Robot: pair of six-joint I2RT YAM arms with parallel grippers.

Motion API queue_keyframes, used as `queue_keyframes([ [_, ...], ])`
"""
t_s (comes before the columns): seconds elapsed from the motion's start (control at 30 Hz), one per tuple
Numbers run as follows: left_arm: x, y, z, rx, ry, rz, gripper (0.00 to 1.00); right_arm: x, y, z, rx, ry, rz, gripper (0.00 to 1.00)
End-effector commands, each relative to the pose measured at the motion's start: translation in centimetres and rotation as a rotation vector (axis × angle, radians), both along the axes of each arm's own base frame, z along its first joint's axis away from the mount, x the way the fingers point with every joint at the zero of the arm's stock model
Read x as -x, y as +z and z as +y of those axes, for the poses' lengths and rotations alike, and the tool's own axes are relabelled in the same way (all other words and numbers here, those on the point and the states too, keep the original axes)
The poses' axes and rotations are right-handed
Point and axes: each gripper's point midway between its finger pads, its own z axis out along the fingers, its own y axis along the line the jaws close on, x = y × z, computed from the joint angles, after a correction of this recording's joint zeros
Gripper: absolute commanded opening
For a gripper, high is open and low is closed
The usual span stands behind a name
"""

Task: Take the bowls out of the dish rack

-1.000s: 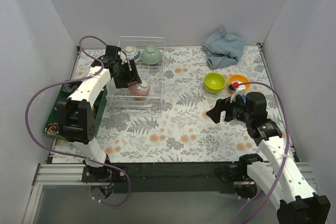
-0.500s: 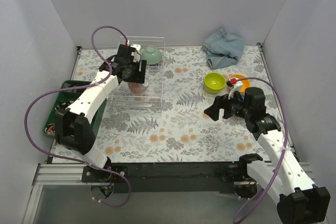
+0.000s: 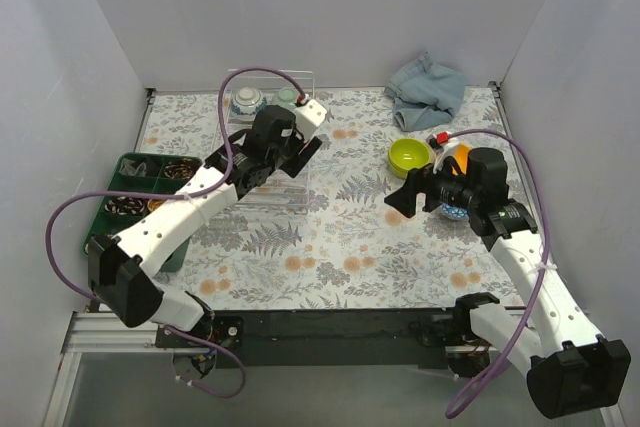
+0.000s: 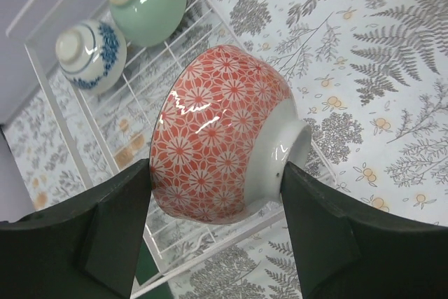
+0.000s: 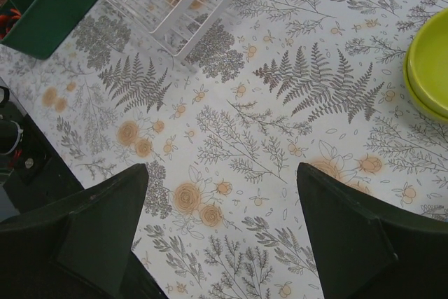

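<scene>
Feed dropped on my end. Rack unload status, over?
Left gripper shut on red-patterned bowl above dish rack. Right gripper open, empty. Pale green bowl, blue-and-white bowl in rack. No obstruction seen.

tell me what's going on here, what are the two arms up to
The left gripper is clamped on the pinkish bowl, holding it tilted on its side above the dish rack. A pale green bowl and a blue-and-white bowl sit in the rack. The right gripper hangs open and empty over the table, near the lime green bowls already set out.
</scene>
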Motion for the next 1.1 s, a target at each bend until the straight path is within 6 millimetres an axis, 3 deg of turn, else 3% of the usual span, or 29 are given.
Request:
queue_keyframes([
  [0.0, 1.4, 4.6, -2.0, -0.021, -0.191, -0.204, 0.35, -0.4, 3.5, 1.1, -0.026, 0.076, -0.085, 0.95],
  [0.2, 4.6, 4.5, -5.0, -0.064, -0.376, -0.284, 0.37, -0.8, 5.1, 1.7, -0.015, 0.139, -0.130, 0.95],
  [0.33, 6.6, 3.9, -7.2, -0.104, -0.462, -0.328, 0.35, -0.1, 7.4, 3.1, -0.074, 0.255, -0.135, 0.95],
  [0.57, 9.8, 3.5, -10.1, -0.175, -0.587, -0.426, 0.35, 0.4, 8.7, 4.7, -0.124, 0.403, -0.140, 0.95],
  [0.8, 12.9, 3.3, -12.8, -0.172, -0.683, -0.480, 0.37, 2.1, 7.5, 6.6, -0.146, 0.536, -0.105, 0.95],
  [1.07, 14.0, 3.4, -14.0, -0.152, -0.712, -0.495, 0.38, 4.7, 4.5, 8.4, -0.131, 0.670, -0.012, 0.94],
])
